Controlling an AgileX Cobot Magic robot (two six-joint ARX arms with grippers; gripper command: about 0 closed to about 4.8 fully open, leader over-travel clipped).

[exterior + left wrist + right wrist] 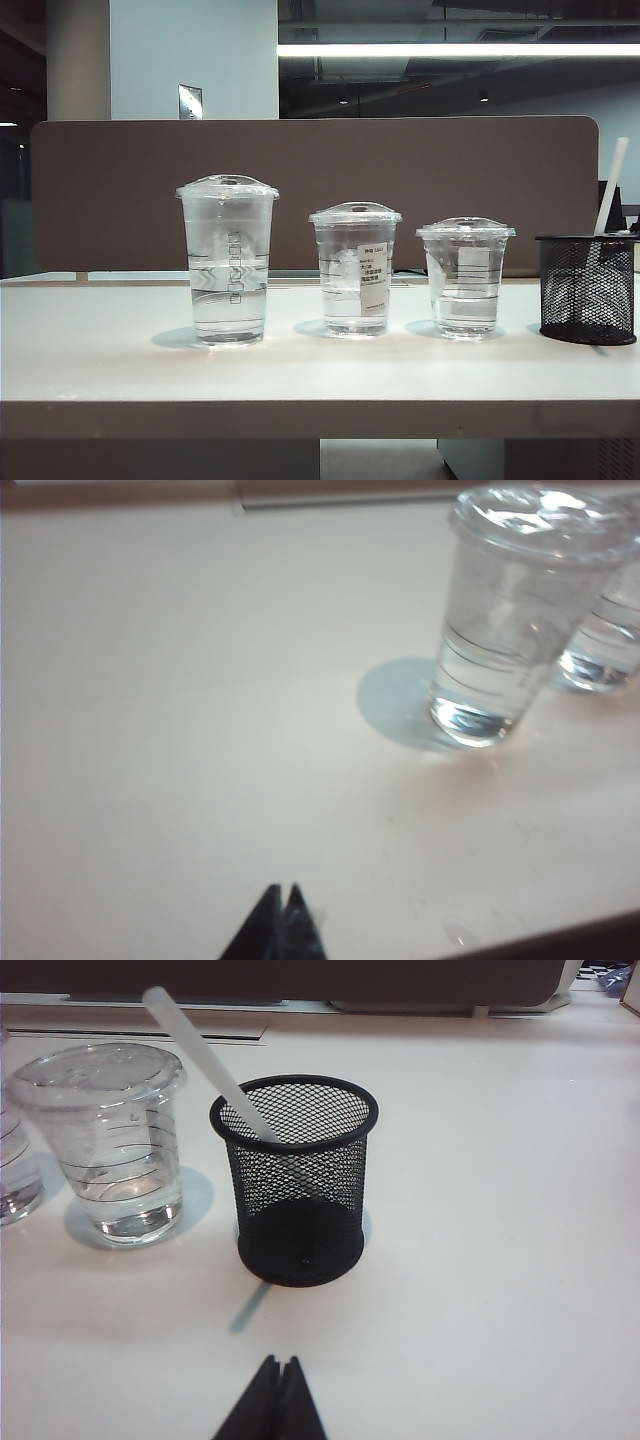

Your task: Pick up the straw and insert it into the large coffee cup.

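The left tool [283, 892] and the right tool [280, 1362] hover low over the white bench [100, 350], both clenched on nothing. The straw [205, 1060] leans in the black mesh holder [300, 1200] — right of the smallest cup [466, 277]. The large coffee cup [228, 262] stands at the row's left end — well apart from the straw.

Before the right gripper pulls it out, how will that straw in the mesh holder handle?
The straw looks thin and straight, so probably light and fairly stiff. It leans loosely in the black mesh holder, so it should lift freely. Its smooth round surface may slip between closed fingers.
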